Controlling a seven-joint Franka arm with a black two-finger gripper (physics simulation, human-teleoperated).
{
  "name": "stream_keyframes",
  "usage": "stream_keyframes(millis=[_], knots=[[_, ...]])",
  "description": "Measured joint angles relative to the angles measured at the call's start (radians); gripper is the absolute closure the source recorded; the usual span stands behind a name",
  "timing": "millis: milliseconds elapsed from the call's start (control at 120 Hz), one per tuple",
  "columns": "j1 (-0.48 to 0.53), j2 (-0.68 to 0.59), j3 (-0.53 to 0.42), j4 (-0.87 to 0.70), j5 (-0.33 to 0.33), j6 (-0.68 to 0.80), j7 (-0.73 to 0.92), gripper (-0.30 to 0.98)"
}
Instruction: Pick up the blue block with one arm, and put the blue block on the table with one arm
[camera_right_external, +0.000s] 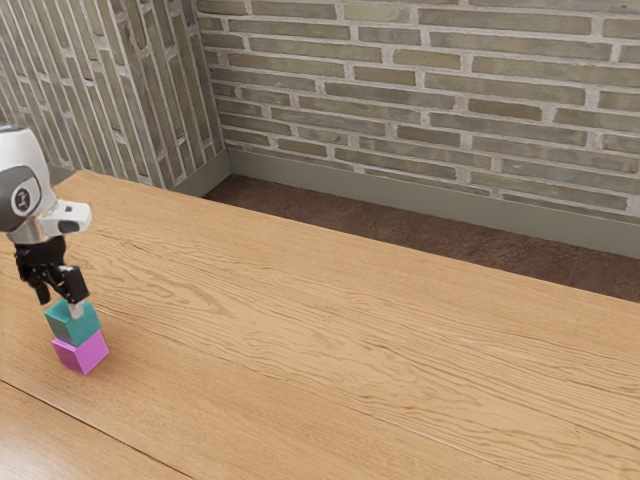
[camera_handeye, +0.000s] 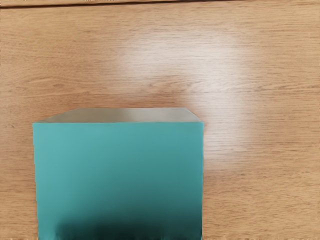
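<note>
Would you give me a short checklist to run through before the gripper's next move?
1. Gripper open, fingers apart: ok.
2. Gripper down at the teal block: ok.
3. Fingers lined up on both sides of it: cannot tell.
4. Teal block upright on the pink block: ok.
5. Teal block down on the table: not ok.
6. Teal block being the "blue" one meant: cannot tell.

Brick wall: evenly lit, muted.
Floor: dim, dark brown.
Table: bright and warm; pale glare in the near corner at the exterior view's left, and a soft whitish sheen beside the block in the wrist view.
Teal block: smoothly shaded, deep shadow along one edge.
</note>
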Motion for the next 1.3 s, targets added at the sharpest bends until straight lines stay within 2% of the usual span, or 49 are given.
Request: stream_keyframes(millis=[200, 258, 467, 733, 1108, 1300], knots=[[-0.036, -0.009, 0.002, -0.006, 0.024, 0.019, 0.009, 0.00], [-0.055, -0.008, 0.030, 0.002, 0.038, 0.021, 0.013, 0.00], [-0.016, -0.001, 0.056, 0.019, 0.067, 0.023, 0.026, 0.00], [-0.063, 0.011, 0.049, 0.021, 0.062, 0.029, 0.035, 0.00], [-0.022, 0.078, 0.049, 0.046, 0.061, 0.033, 0.044, 0.00], [-0.033, 0.084, 0.048, 0.050, 0.061, 0.041, 0.047, 0.00]])
